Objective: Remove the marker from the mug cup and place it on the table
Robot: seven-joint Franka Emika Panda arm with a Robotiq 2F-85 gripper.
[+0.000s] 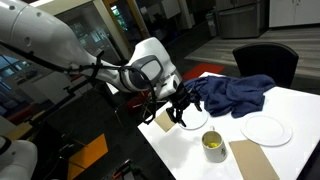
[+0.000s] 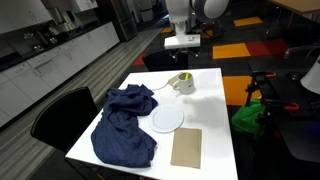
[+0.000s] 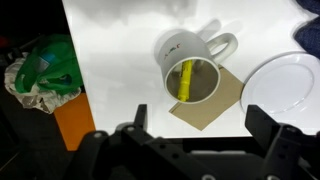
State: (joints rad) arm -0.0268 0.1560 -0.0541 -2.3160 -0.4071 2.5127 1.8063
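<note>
The gripper (image 3: 200, 132) hangs over the table (image 3: 110, 60). Its 2 fingers are spread wide and hold nothing. Below it, the mug (image 3: 195, 68) stands near the table edge by the robot. The marker (image 3: 186, 78) leans inside the mug. It looks light, hard and a bit slippery. Best to pinch its thin sides near the top end.

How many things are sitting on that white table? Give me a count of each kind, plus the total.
white plates: 2
brown mats: 2
mug: 1
yellow-green marker, inside the mug: 1
blue cloth: 1
Total: 7
</note>
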